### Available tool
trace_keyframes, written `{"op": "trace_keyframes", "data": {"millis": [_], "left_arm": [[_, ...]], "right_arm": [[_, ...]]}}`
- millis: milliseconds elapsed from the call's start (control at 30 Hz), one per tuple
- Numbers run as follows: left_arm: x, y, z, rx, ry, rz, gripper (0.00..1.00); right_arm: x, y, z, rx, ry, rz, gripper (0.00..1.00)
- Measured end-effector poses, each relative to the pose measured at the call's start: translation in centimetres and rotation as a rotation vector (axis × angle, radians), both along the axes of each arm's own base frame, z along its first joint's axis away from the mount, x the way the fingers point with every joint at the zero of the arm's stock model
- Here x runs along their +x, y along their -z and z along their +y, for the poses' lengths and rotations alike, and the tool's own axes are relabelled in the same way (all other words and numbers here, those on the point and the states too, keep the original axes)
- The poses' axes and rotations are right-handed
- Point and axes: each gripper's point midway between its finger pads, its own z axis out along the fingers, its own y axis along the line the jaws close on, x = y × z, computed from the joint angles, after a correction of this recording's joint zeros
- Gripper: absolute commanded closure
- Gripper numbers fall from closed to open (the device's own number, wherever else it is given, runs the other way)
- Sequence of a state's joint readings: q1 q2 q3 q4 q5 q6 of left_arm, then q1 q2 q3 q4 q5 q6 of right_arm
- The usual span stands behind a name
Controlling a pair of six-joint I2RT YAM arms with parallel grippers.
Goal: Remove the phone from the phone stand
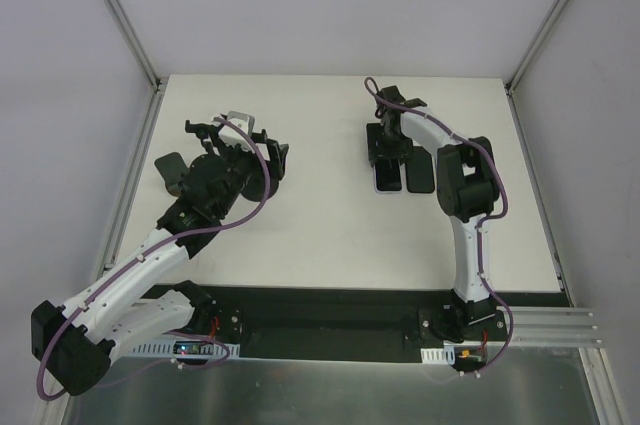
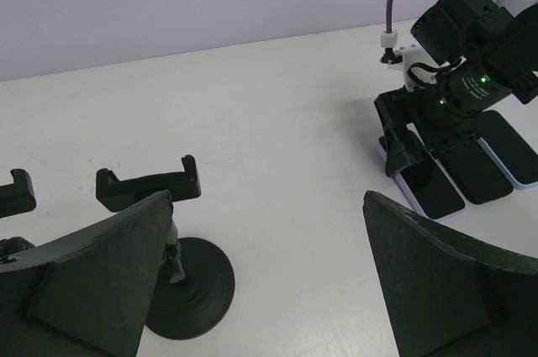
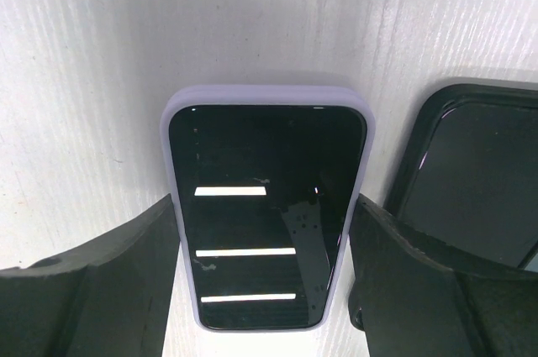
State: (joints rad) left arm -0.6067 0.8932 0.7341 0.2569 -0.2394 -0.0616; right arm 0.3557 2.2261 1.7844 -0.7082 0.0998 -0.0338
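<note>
The phone (image 3: 265, 147), black-screened in a lavender case, lies flat on the white table, away from the stand. My right gripper (image 3: 265, 202) reaches down over it, and its fingers (image 3: 403, 281) press against both long sides. The top view shows the same gripper (image 1: 388, 158) over the phone (image 1: 384, 182) at the back right. An empty black phone stand (image 2: 187, 286) with a round base and open clamp stands by my left gripper (image 2: 267, 206), which is open and holds nothing. In the top view my left gripper (image 1: 255, 150) sits at mid left.
Two more dark phones (image 2: 475, 168) lie side by side just right of the held one; the nearest (image 3: 471, 181) almost touches my right finger. A second clamp (image 2: 17, 193) shows at the left edge of the left wrist view. White walls enclose the table.
</note>
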Motion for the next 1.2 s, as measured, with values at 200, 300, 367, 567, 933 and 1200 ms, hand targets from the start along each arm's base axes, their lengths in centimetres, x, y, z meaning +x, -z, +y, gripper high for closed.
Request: {"op": "trace_keyframes", "data": {"millis": [200, 300, 367, 567, 933, 1200], "left_arm": [[0.0, 0.0, 0.0, 0.0, 0.001, 0.0, 0.06], [0.0, 0.0, 0.0, 0.0, 0.0, 0.0, 0.06], [0.0, 0.0, 0.1, 0.0, -0.001, 0.0, 0.06], [0.1, 0.0, 0.2, 0.0, -0.006, 0.0, 0.06], [0.2, -0.6, 1.0, -0.01, -0.028, -0.017, 0.05], [0.1, -1.9, 2.7, -0.026, -0.075, -0.06, 0.05]], "right_arm": [[0.2, 0.0, 0.0, 0.0, 0.006, 0.002, 0.61], [0.2, 0.0, 0.0, 0.001, 0.008, 0.002, 0.61], [0.3, 0.0, 0.0, 0.002, 0.01, 0.001, 0.61], [0.5, 0.1, -0.1, 0.005, 0.022, 0.001, 0.59], [0.5, 0.1, -0.1, 0.01, 0.029, 0.001, 0.35], [1.0, -1.3, 0.1, 0.039, 0.028, -0.051, 0.15]]}}
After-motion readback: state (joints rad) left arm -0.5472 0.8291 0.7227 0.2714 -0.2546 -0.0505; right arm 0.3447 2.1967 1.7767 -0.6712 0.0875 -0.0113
